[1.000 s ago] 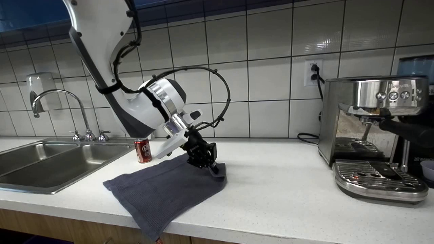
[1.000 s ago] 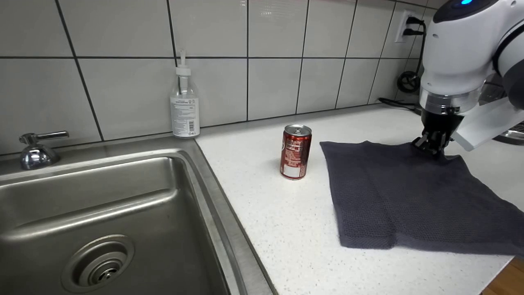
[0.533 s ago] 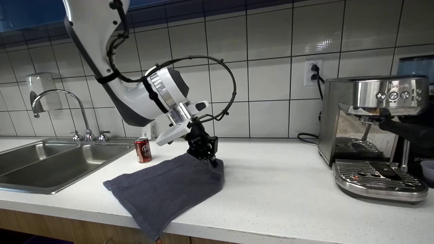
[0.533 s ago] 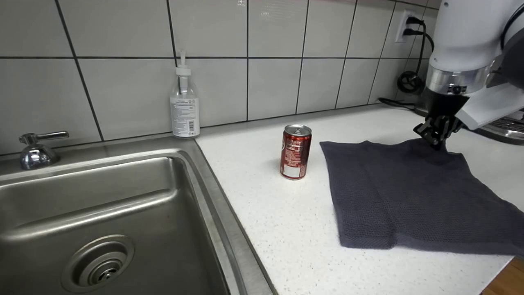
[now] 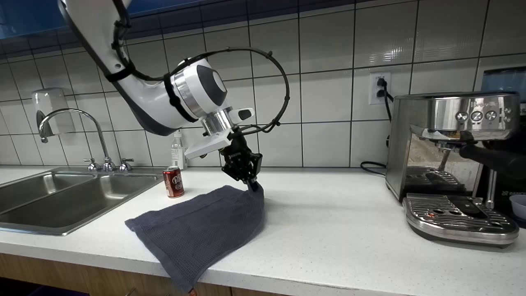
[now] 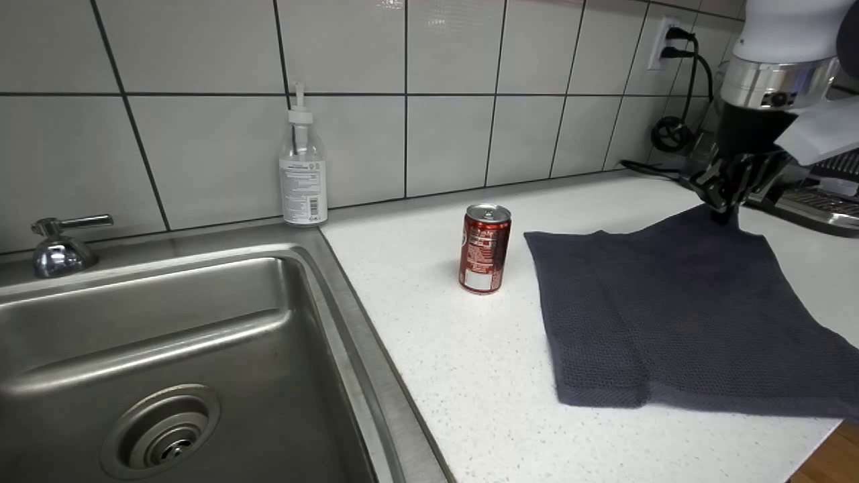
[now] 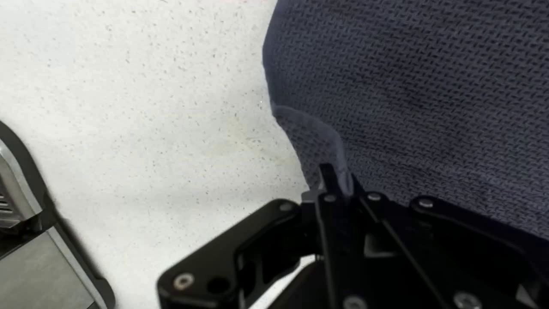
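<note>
The black two-fingered Robotiq gripper (image 7: pixel 342 180) has its jaws clenched on a dark blue-grey, coarsely woven cloth towel (image 5: pixel 201 230), pinching it by an edge near one corner, so that this part rises off the white speckled countertop (image 5: pixel 328 230) while most of the fabric lies flat. In the wrist view, the towel spreads from the fingertips (image 7: pixel 327 176) toward one o'clock, and its paler edge curves toward ten or eleven. In an exterior view, the gripper stands at two o'clock from the towel's middle, and a corner at seven o'clock droops over the countertop's front edge. From the gripper there, a boxy, polished-metal espresso machine (image 5: pixel 437 160) sits well apart at three o'clock, and a small red metal soda can (image 5: pixel 174 182) stands upright at nine, near the towel but apart. In an exterior view, a clear bottle with a white pump (image 6: pixel 303 191) is at ten o'clock from the can, beside the white tiled wall (image 6: pixel 443 141), and a stainless-steel sink (image 6: pixel 356 339) lies at eight.
</note>
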You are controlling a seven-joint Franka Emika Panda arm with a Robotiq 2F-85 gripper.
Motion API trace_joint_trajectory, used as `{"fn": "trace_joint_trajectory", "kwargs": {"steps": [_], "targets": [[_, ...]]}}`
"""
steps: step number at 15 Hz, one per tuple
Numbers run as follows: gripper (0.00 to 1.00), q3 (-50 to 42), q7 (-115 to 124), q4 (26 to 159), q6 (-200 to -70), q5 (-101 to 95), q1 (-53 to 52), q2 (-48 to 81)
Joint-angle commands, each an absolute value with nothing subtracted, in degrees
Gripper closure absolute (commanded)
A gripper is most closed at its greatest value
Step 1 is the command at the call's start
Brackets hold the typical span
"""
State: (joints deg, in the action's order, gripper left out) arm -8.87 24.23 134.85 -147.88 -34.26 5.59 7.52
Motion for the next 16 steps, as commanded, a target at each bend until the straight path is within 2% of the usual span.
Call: {"fn": "trace_joint_trajectory", "kwargs": {"steps": [1, 16], "targets": [[0.99, -8.9, 19.2, 138.2, -148.5, -30.8, 5.5, 2.6], [0.99, -4.1, 7.2, 144.4, -148.3, -18.3, 3.6, -8.7]]}}
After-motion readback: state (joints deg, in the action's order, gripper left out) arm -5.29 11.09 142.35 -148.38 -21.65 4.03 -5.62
